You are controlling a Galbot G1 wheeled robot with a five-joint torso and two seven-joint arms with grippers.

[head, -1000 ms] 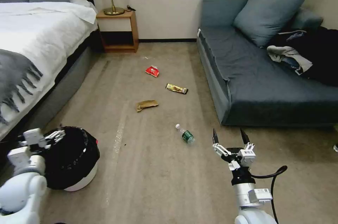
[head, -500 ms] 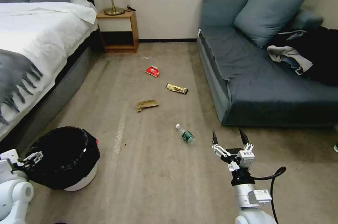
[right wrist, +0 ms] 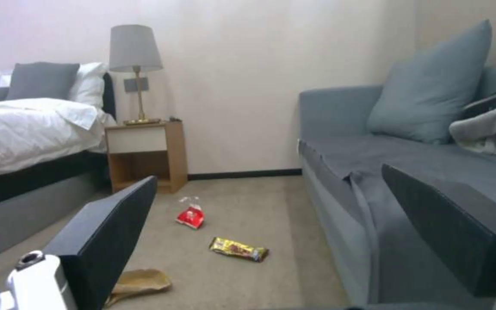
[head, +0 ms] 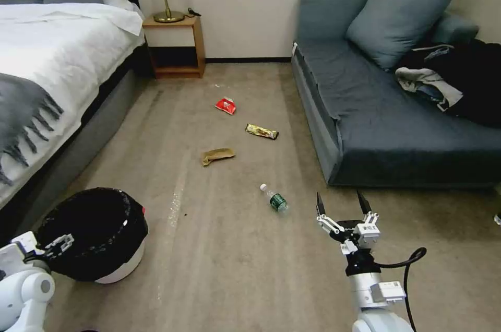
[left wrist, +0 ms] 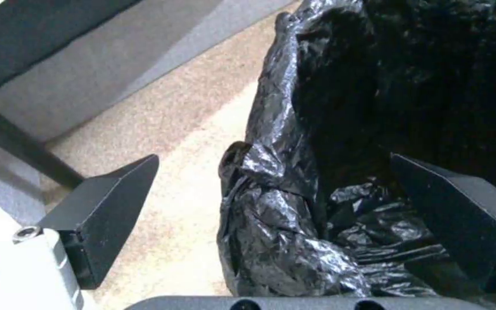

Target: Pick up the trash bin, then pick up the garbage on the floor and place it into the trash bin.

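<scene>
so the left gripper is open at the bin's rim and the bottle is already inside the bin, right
Not quite. The left gripper is open at the trash bin rim, but the head view shows the bottle lying on the floor, apart from the bin.

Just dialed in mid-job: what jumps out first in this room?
The trash bin, white with a crinkly black liner, sits on the carpet beside the bed, and the left gripper is open astride its rim. Up the middle of the floor lies litter: a clear bottle, brown paper, gold wrapper and red packet. The right gripper hovers open near the sofa.
</scene>
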